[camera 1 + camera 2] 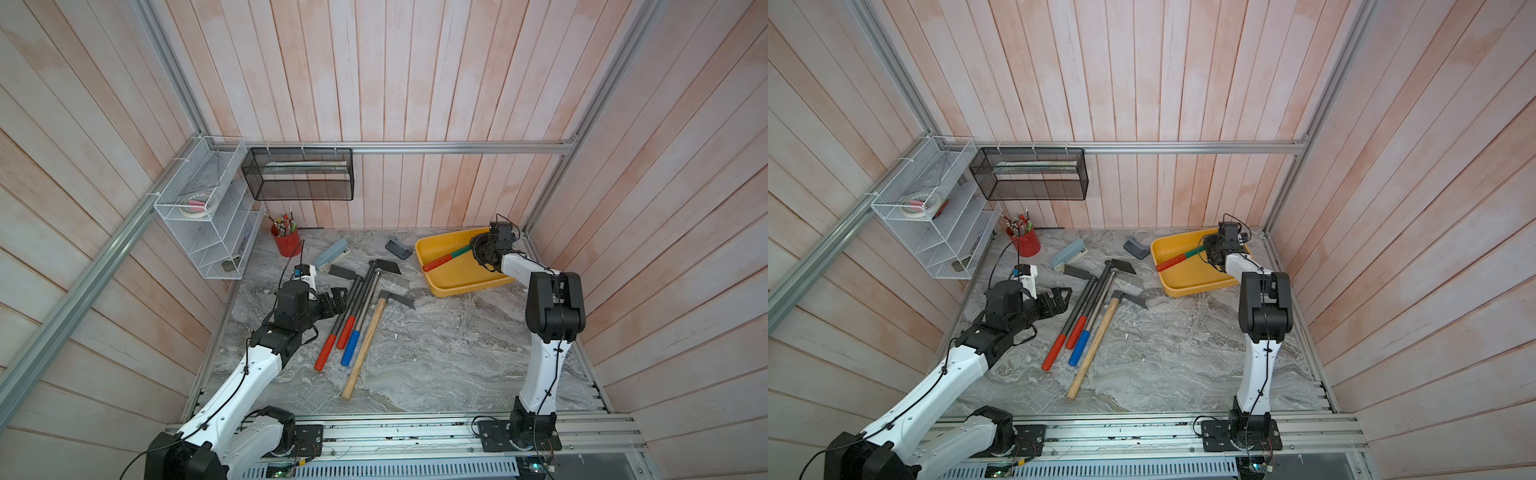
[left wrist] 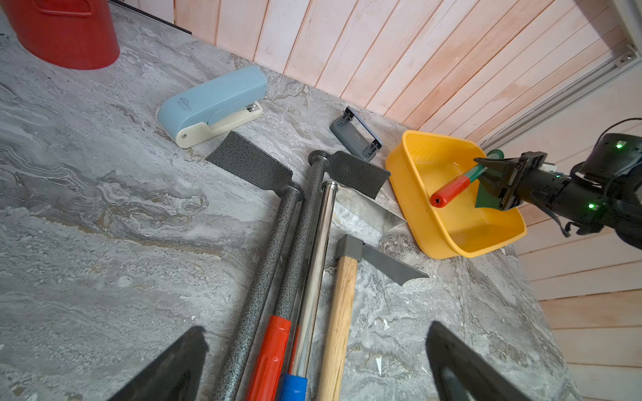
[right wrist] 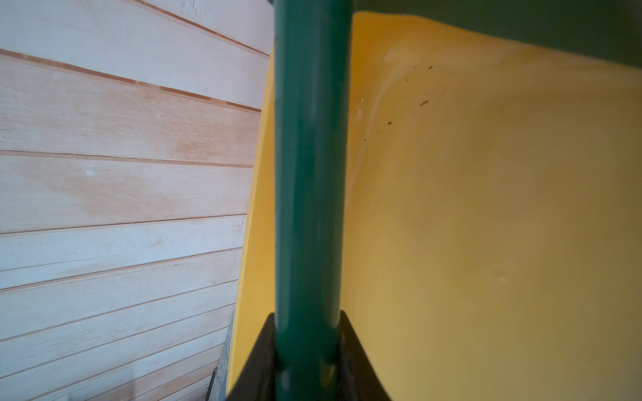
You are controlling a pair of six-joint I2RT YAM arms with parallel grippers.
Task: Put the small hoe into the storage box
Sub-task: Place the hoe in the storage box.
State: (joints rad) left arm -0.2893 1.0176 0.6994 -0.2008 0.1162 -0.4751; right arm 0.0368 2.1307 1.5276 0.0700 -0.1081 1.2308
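Right pincer (image 1: 478,249) is clamped on the green shaft of the small hoe (image 1: 440,262), whose red grip slants over the yellow storage box (image 1: 461,287) at centre right of both top views, by the back wall (image 1: 395,187). Left pincer (image 1: 337,298), jaws wide and empty, hovers left of centre beside long-handled tools (image 1: 367,299) on the bench (image 1: 436,357).

Mock tool-shed robot cell: whitewashed plank walls (image 1: 415,83), aluminium frame (image 1: 457,147), marble-look tabletop (image 1: 457,353), long-handled hoes (image 1: 367,340), white wire rack (image 1: 208,232).
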